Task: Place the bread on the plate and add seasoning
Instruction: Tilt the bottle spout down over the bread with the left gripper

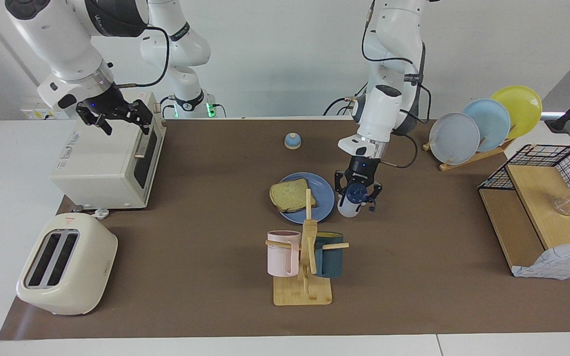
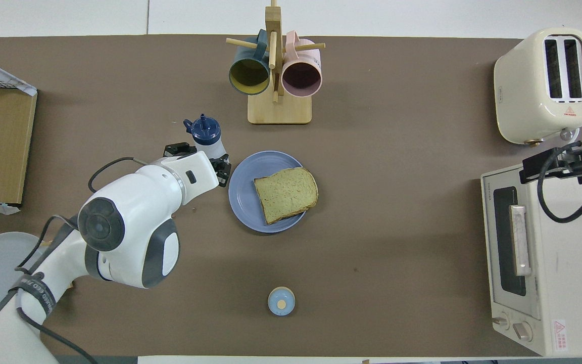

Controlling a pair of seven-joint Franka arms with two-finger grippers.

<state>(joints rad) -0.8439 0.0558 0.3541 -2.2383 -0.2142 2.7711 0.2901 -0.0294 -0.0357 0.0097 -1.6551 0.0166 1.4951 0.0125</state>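
We see the left gripper point(image 1: 357, 195), jaws clamped on the seasoning point(image 1: 353, 200), beside the plate point(image 1: 325, 200) holding bread point(image 1: 290, 195), ready to sprinkle; right gripper point(image 1: 117, 116) waits, jaws apart, over the oven point(image 1: 102, 163)

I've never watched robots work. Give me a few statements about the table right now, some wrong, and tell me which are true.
1. The bread lies on the blue plate. True.
2. The left hand is shut on the seasoning bottle. True.
3. The bottle is tipped over the bread, pouring. False: it is beside the plate's rim, not over the bread.
4. The right hand holds a mug. False: it is open and empty, over the oven.
5. The bell is nearer the robots than the plate. True.
6. Both mugs stand on the table. False: the pink mug and dark mug hang on the wooden stand.
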